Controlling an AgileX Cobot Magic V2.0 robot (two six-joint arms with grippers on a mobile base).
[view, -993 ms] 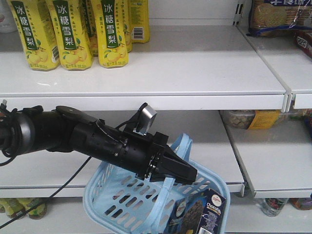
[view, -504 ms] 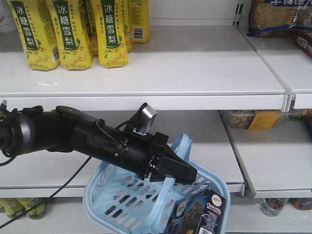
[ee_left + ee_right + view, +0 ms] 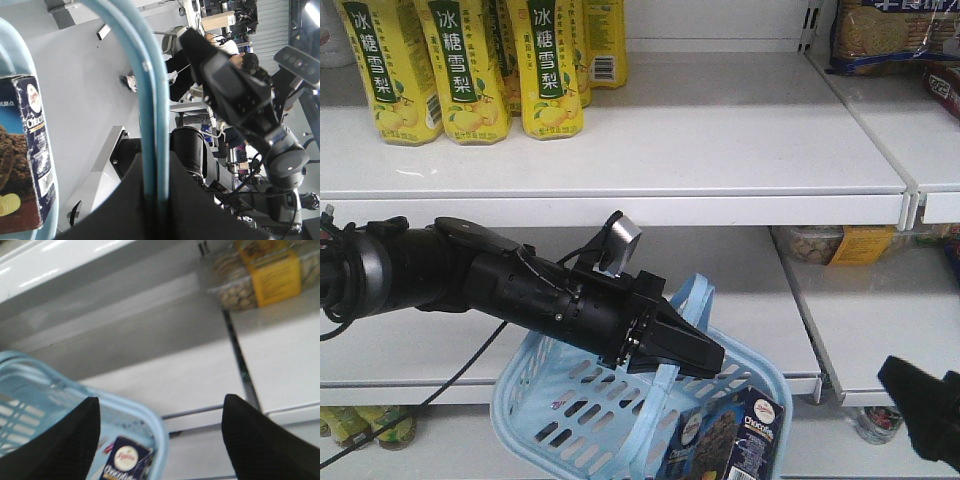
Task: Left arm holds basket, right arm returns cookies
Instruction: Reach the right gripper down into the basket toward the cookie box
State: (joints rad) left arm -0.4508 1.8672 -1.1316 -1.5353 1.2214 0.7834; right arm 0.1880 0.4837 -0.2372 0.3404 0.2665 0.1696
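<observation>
Left jaws are clamped shut on the flat strap handle of the basket (image 3: pixel 535 405). In the left wrist view the blue strap (image 3: pixel 152 100) runs straight down into the dark grip. Starting at the far left, the left arm (image 3: pixel 520 285) reaches in from the frame edge and slopes down to the right, its silver camera block (image 3: pixel 620 243) sitting up on the wrist. Above it, on the top shelf (image 3: pixel 740 140), the yellow drink bottles (image 3: pixel 460 65) stand in a row at the upper left.

On to the middle, and the light blue basket hangs from that handle in front of the lower shelf, slotted side facing us. The cookies (image 3: pixel 725 440) are inside it, upright, tucked against the wall on the basket's right side, with the bottom of the carton cut off by the frame edge. The left wrist view has the carton (image 3: pixel 25 165) hard against the blue rim, barcode showing.

Further right, a packet with a yellow label (image 3: pixel 830 243) lies on the lower shelf. At the far right the right arm (image 3: pixel 925 410) shows at the bottom corner, well apart from the basket. Right jaws are spread wide and hold nothing. Both black fingers (image 3: pixel 55 445) frame the right wrist view, with the basket rim (image 3: pixel 155 440) and the carton's round logo (image 3: pixel 125 458) low between them.
</observation>
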